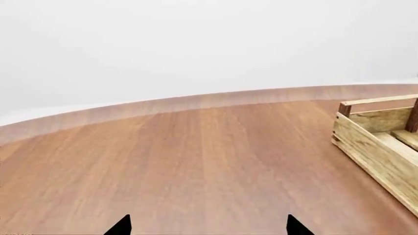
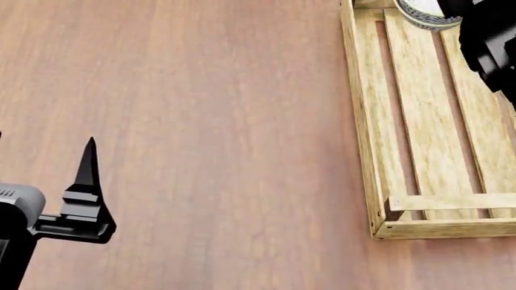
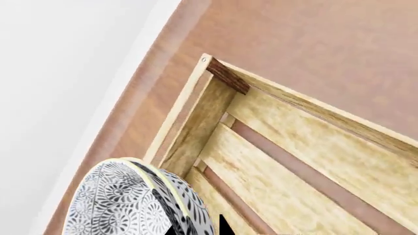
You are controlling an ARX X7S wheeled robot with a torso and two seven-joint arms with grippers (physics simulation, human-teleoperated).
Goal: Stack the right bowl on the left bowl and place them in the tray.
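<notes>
Left wrist view: wooden counter [image 1: 196, 161] bare ahead; corner of tray [image 1: 375, 142] at one edge, slatted inside partly seen. Left gripper [image 1: 207, 226] jaws spread wide, nothing between tips.

Head view: tray [image 2: 367, 121] on counter at right, three-slat bottom; stacked bowls [image 2: 419, 13] held above far end, partly cut by frame. Left gripper [image 2: 84, 181] low left, well apart from tray. Right arm [image 2: 492, 42] above tray holding bowls.

Right wrist view: patterned bowls [image 3: 124, 205], nested, held over far end wall of tray [image 3: 307, 127]. Right jaws' state: holding the bowls.
</notes>
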